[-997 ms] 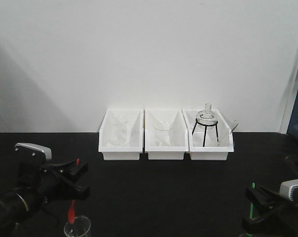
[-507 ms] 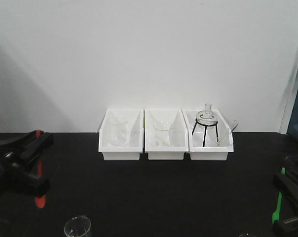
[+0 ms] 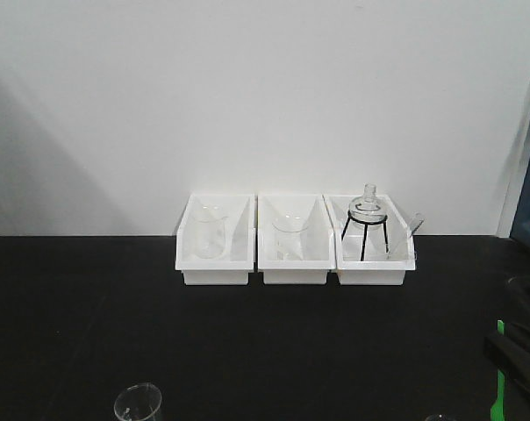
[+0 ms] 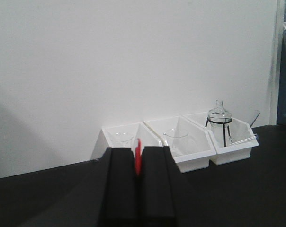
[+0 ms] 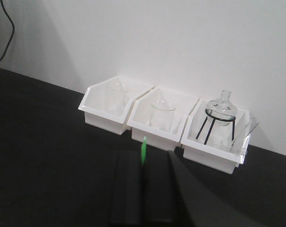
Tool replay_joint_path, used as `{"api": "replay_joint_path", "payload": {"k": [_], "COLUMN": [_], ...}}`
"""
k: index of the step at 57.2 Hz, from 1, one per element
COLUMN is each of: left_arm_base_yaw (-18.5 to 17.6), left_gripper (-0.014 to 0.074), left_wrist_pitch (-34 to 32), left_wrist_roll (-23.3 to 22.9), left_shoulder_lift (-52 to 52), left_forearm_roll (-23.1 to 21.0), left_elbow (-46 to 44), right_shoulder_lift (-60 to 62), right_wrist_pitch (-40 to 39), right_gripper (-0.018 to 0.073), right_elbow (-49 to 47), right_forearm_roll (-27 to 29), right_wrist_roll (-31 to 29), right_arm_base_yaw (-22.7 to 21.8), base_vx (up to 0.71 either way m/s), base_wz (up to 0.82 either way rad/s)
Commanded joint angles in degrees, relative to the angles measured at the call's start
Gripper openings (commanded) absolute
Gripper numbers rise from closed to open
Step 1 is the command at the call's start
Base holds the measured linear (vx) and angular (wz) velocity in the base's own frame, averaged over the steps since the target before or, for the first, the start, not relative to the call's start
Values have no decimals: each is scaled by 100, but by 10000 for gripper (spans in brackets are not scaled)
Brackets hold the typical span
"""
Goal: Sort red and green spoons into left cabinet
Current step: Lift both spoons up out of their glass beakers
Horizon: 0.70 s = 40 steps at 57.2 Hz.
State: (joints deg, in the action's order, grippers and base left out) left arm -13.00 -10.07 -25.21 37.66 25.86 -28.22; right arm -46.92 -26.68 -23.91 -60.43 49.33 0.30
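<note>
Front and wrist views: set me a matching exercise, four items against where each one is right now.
Items:
1. red spoon
2. green spoon
3. round flask
4. taller beaker

Places:
A. leftmost white bin
B. right end effector
C. rightmost white bin
D. left end effector

Pairs: 1-D, 2-B, 3-C, 4-A.

Red spoon (image 4: 138, 144) and green spoon (image 5: 144, 146), thin handles showing.
Each stands near upright, lower centre of its wrist view, gripped by left pincer (image 4: 138, 156) and right pincer (image 5: 143, 163) respectively.
</note>
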Motion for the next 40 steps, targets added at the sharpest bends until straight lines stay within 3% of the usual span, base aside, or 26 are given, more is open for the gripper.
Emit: {"api": "replay_joint_path", "payload": {"k": [1, 40], "left_arm_base_yaw": [-15, -15], "left_gripper": [-6, -6], "left_wrist_pitch": [-28, 171], "left_wrist_roll": [-11, -16], "left_shoulder_lift": [-193, -282], "left_forearm_roll": [-108, -108], "left_elbow": [-147, -147], "right_shoulder_lift": [50, 43], "right_wrist_pitch": [-253, -249], "right_gripper": [-6, -6], "right_elbow": [-159, -159], "right_forearm_roll": [25, 25], "right_wrist_roll": [207, 229], "right_arm_base_yaw": [-12, -17], "base_vx": [0, 0], "base_wz": [0, 0]}}
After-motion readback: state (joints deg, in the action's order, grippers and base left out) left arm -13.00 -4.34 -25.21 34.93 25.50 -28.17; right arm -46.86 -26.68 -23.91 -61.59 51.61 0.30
